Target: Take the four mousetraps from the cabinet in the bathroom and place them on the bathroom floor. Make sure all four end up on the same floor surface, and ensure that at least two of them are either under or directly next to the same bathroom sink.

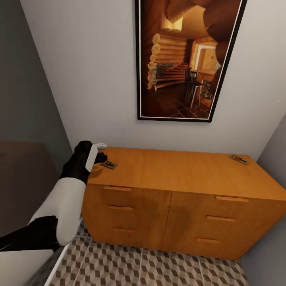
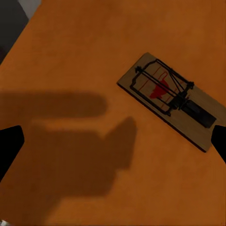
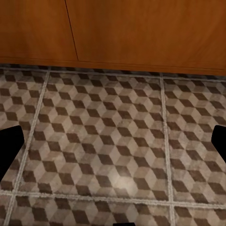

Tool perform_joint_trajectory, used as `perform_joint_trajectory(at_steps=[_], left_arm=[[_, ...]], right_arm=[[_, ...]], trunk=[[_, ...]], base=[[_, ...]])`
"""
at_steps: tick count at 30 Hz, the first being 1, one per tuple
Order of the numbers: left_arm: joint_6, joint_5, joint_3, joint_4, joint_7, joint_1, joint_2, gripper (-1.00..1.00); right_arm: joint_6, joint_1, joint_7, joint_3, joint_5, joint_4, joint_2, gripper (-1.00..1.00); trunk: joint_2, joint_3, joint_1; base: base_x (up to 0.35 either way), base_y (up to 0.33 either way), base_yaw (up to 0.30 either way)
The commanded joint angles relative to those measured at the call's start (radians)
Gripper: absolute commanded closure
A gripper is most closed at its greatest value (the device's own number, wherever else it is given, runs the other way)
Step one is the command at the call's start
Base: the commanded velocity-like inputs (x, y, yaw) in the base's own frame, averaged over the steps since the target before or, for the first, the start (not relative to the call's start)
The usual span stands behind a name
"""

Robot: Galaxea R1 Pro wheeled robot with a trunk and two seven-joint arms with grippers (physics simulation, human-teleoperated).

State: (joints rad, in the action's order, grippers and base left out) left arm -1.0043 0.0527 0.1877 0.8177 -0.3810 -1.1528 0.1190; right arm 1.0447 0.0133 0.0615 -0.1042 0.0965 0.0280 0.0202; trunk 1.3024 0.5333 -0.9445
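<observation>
Two flat dark-brown wooden mousetraps (image 1: 108,165) (image 1: 238,159) lie on the low orange-brown cabinet top (image 1: 174,167). My left gripper (image 2: 113,139), fingers wide and empty, hovers near one. It looks light, stiff and thin; I judge its long edges the best hold.

Left arm stretched forward, both sets of fingers spread.

My left arm (image 1: 65,198) runs from about seven o'clock in the head view up toward eleven o'clock, white forearm leading into a black wrist, with the left gripper (image 1: 100,153) at its tip pointing to three o'clock. On the left wrist camera I see its dark fingertips (image 2: 9,143) at opposite edges, wide apart, nothing between them. My right gripper (image 3: 113,146) aims downward, fingertips (image 3: 10,141) likewise set far apart and gripping nothing.
</observation>
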Motion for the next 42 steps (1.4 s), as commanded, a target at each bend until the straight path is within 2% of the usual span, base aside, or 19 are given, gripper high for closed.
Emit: perform_joint_trajectory(at_steps=[1, 7, 13, 18, 26, 42], left_arm=[[-0.003, 0.006, 0.003, 0.000, -0.009, -0.001, 0.003, -1.00], [-0.003, 0.004, -0.022, -0.003, -0.025, -0.001, 0.014, -1.00], [-0.003, 0.001, -0.103, -0.003, -0.048, -0.001, 0.017, -1.00], [-0.003, 0.003, -0.148, -0.002, -0.107, -0.001, 0.019, -1.00], [-0.003, 0.005, -0.162, 0.000, -0.152, -0.001, 0.019, -1.00], [-0.003, 0.006, -0.161, 0.003, -0.159, -0.001, 0.019, -1.00]], right_arm=[[0.002, 0.001, 0.003, -0.009, 0.009, 0.000, 0.000, -1.00], [0.002, 0.001, 0.003, -0.009, 0.009, 0.000, 0.001, -1.00], [0.002, 0.001, 0.003, -0.009, 0.009, 0.000, 0.001, -1.00], [0.002, 0.001, 0.003, -0.009, 0.009, 0.000, 0.001, -1.00], [0.002, 0.001, 0.003, -0.009, 0.009, 0.000, 0.001, -1.00], [0.002, 0.001, 0.003, -0.009, 0.009, 0.000, 0.001, -1.00]], trunk=[[0.001, 0.001, 0.000], [0.001, 0.001, 0.000], [0.001, 0.001, 0.000], [0.001, 0.001, 0.000], [0.001, 0.001, 0.000], [0.001, 0.001, 0.000]], base=[[0.000, 0.000, 0.000], [0.000, 0.000, 0.000], [0.000, 0.000, 0.000], [0.000, 0.000, 0.000], [0.000, 0.000, 0.000], [0.000, 0.000, 0.000]])
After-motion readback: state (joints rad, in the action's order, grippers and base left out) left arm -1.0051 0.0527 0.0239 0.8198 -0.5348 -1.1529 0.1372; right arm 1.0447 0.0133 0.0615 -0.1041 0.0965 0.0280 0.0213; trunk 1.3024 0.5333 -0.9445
